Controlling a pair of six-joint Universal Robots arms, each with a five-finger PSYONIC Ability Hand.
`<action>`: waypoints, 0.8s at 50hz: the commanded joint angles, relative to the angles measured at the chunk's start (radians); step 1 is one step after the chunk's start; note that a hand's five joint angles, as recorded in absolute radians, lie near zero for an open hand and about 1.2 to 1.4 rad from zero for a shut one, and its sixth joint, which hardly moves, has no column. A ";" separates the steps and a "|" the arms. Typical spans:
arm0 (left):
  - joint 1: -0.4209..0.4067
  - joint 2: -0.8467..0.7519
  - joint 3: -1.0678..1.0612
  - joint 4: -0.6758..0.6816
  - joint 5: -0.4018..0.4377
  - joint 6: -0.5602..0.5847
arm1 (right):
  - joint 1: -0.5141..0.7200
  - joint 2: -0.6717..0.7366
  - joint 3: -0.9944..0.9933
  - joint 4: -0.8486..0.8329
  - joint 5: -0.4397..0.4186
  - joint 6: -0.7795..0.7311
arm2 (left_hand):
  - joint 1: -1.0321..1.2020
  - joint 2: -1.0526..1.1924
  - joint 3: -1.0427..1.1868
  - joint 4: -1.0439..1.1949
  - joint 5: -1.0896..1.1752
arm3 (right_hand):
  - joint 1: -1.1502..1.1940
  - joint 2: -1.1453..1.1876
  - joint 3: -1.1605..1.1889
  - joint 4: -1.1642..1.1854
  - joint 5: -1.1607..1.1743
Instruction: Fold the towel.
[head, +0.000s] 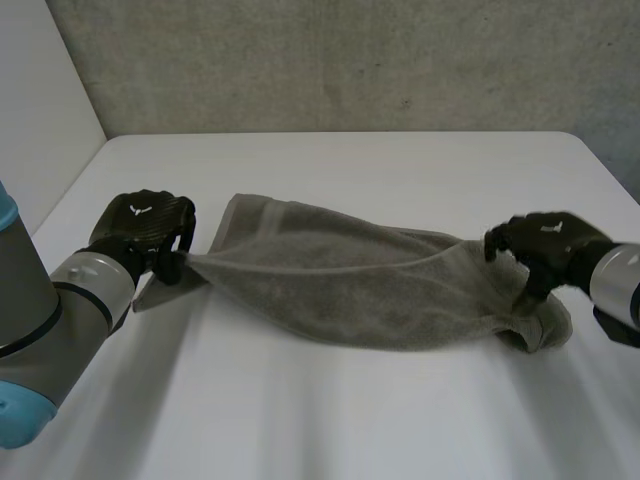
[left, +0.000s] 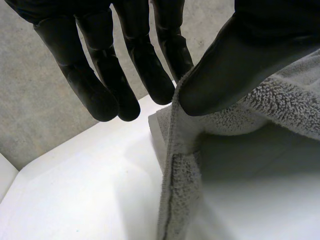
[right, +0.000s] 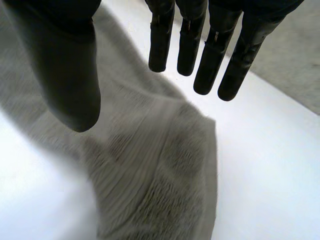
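Starting first fold, likely: left hand (head: 140, 226) pinches towel (head: 350, 290) left corner; right hand (head: 545, 241) loose, fingers straight, over right end. Next, right hand needs good grip.

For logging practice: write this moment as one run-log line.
left hand: pinching towel edge | right hand: open, at opposite end

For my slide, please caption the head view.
Left hand pinches one end of the grey towel; right hand open at the other end.
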 joint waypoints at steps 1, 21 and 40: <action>-0.002 0.017 0.002 0.002 -0.001 0.000 | 0.003 0.135 -0.164 -0.017 -0.013 0.125 | -0.043 -0.121 -0.154 -0.125 -0.254 | -0.023 -0.037 -0.030 -0.029 0.007; -0.002 0.036 -0.004 0.024 -0.001 0.000 | 0.055 0.548 -0.509 -0.023 0.071 0.076 | -0.043 -0.121 -0.154 -0.125 -0.254 | -0.026 -0.040 -0.033 -0.032 0.004; -0.002 0.022 0.005 0.064 0.001 0.000 | 0.100 0.590 -0.551 -0.158 0.168 0.033 | -0.043 -0.121 -0.154 -0.125 -0.254 | 0.895 0.881 0.888 0.889 0.925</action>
